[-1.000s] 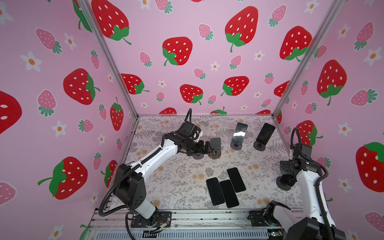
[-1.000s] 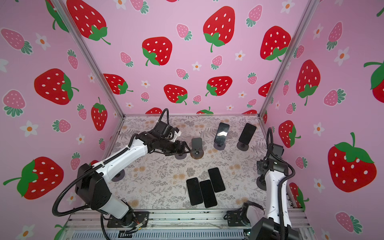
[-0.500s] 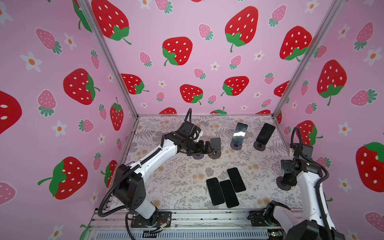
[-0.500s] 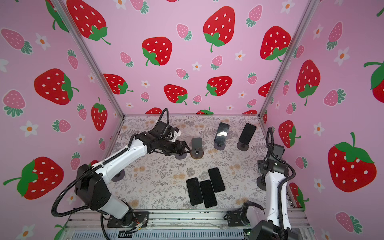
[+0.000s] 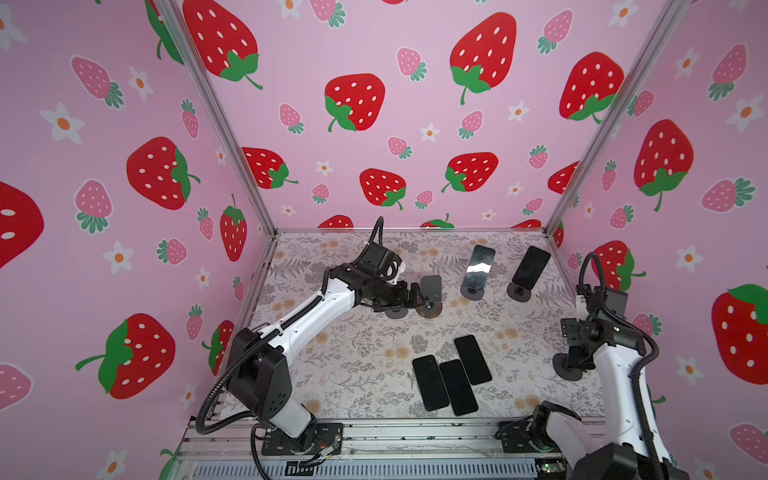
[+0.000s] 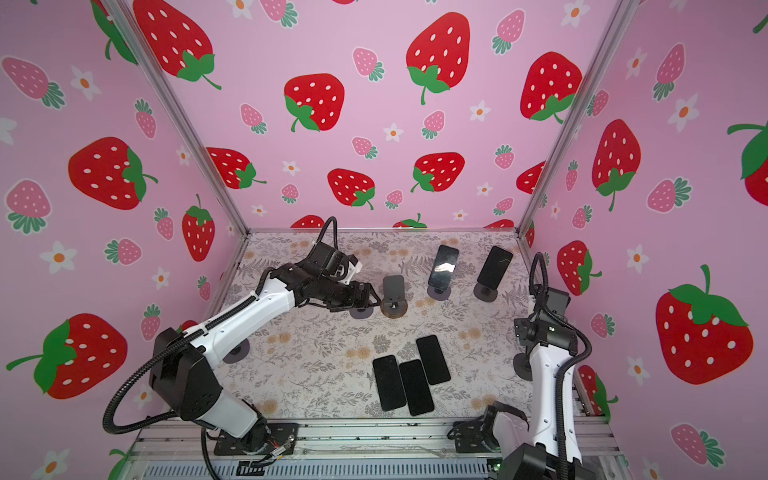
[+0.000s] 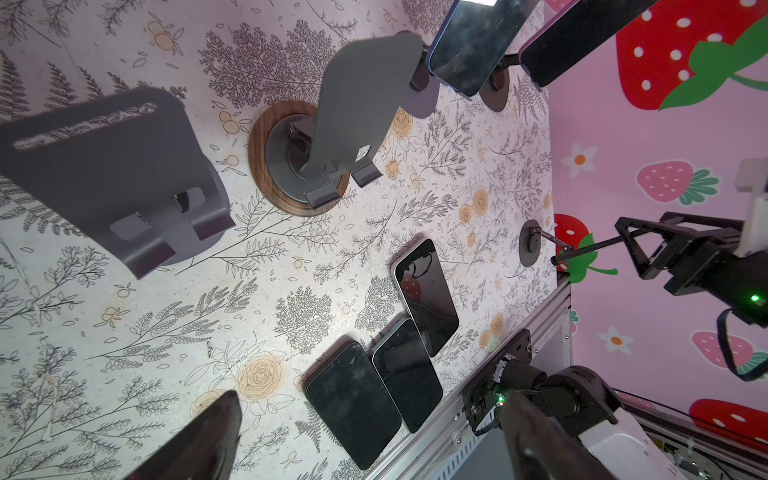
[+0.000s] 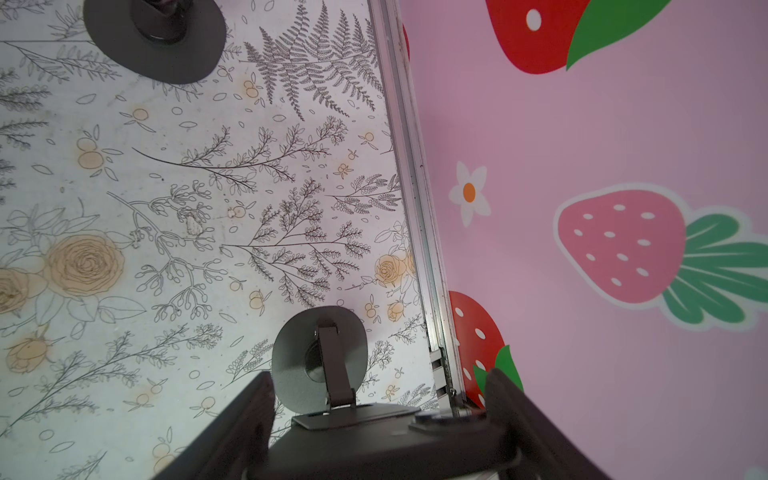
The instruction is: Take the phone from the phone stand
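Three flat phones [image 5: 453, 382] are lying on the surface [image 5: 340, 365]. The reflective phone [image 5: 478, 266] and the dark phone [image 5: 532, 266] are sitting on stands at the back.

The left gripper [image 5: 415, 297], jaws wide apart and empty, is hovering beside an empty wood-based stand [image 5: 431, 286]. The next move is probably closing the right gripper on the phone between its jaws and lifting it clear.

The right gripper [image 8: 380, 374], jaws apart, is straddling a phone on another stand [image 8: 320, 353]. Whether it is touching that stand is unclear, and its own arm is largely masking it in both top views.

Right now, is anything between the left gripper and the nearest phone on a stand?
Yes. The empty wooden-base stand sits directly ahead of the open left gripper, in line with the blue phone behind it. Nothing else shows between them.
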